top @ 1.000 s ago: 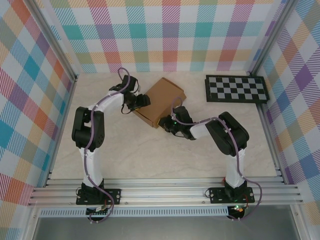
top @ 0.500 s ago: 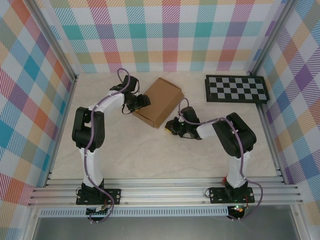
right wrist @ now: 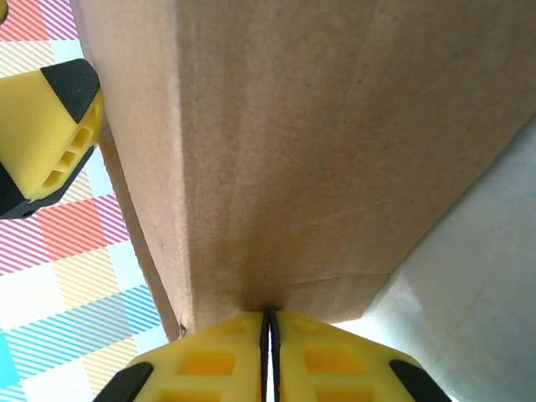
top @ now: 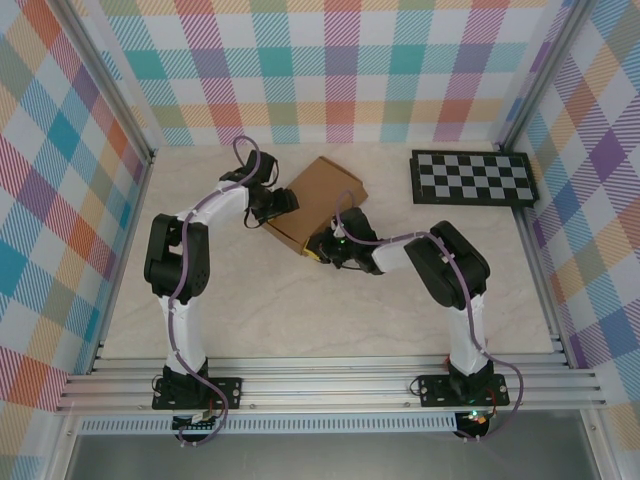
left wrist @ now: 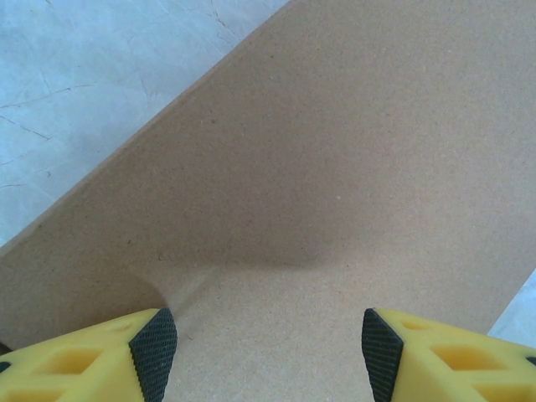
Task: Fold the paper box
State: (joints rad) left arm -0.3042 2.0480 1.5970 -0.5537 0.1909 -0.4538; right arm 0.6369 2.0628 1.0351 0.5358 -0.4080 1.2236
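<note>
- Nearest you, the silver aluminium frame rail (top: 330, 385) carries both arm bases. Beyond it the cream marble-look tabletop (top: 300, 320) lies bare right up to the work, so that's your widest room.
- Your right gripper (right wrist: 270, 322) is low over the table with its yellow fingers pressed together, just a hairline slit between them and nothing in it. The tips butt against the lower edge of the plain brown cardboard box (top: 325, 195), at its near corner.
- The box sits closed, a shallow rectangle in the middle of the table, turned diagonally so one corner points at you and one at the back wall.
- Your left gripper (left wrist: 268, 352) comes in from the box's left side with its jaws spread wide. A flat cardboard face spans the gap between the black pads (left wrist: 155, 352) and runs on past both. Whether the pads touch it, you can't tell from here.
- On the box's right is a strip of free table, then the black-and-white checkerboard panel (top: 472, 177), well apart from the box.
- The far corner stands near the pastel plaid back wall (top: 330, 70) but clear of it, and the left wall is well apart.
</note>
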